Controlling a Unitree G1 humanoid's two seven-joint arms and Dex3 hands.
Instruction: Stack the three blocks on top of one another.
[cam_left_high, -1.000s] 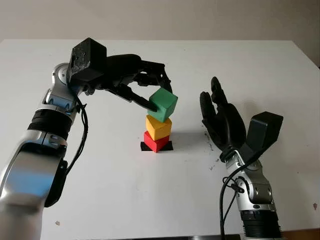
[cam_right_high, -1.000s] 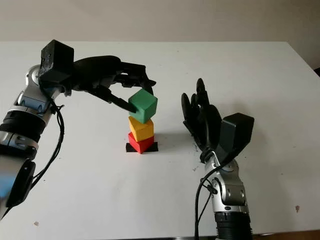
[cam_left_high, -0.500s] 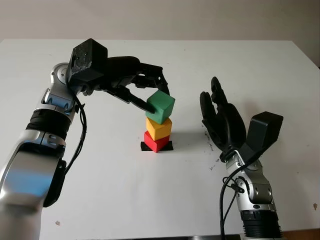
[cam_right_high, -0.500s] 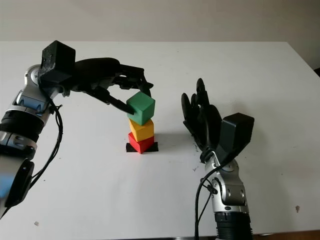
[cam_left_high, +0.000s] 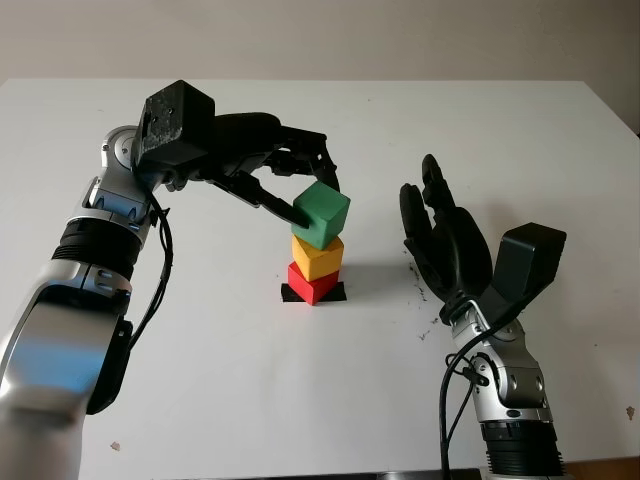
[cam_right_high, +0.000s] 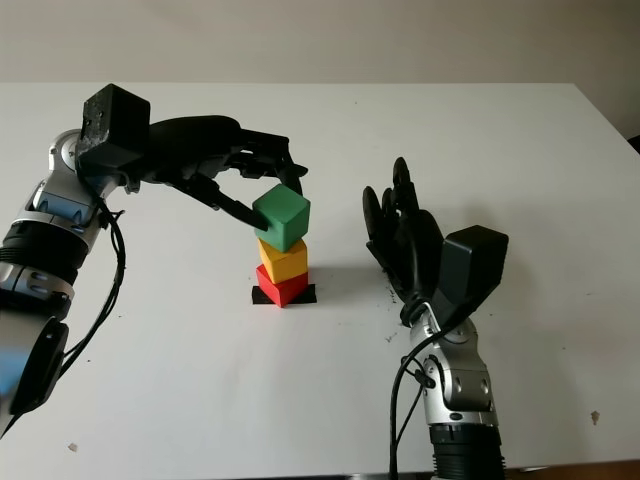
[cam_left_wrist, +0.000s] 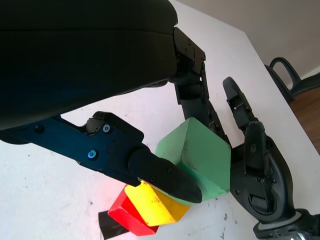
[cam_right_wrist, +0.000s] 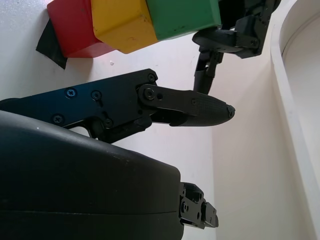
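Observation:
A red block (cam_left_high: 311, 284) sits on a small black patch (cam_left_high: 336, 293) in the middle of the white table (cam_left_high: 200, 380). On it stands a yellow block (cam_left_high: 317, 256). A green block (cam_left_high: 322, 213) sits on the yellow one, slightly tilted. My left hand (cam_left_high: 315, 192) is shut on the green block, thumb on its near-left face and fingers over its far side. The left wrist view shows the green block (cam_left_wrist: 197, 157) above the yellow (cam_left_wrist: 152, 207) and red (cam_left_wrist: 122, 218) blocks. My right hand (cam_left_high: 440, 235) is open, raised just right of the stack and not touching it.
The left arm (cam_left_high: 120, 210) reaches in from the left above the table. A few dark specks (cam_left_high: 422, 293) mark the table beside the right hand. The table's far edge (cam_left_high: 320, 82) meets a plain wall.
The left hand has brought the green block down and a little left onto the yellow block, less tilted than a second ago. The right hand has not moved.

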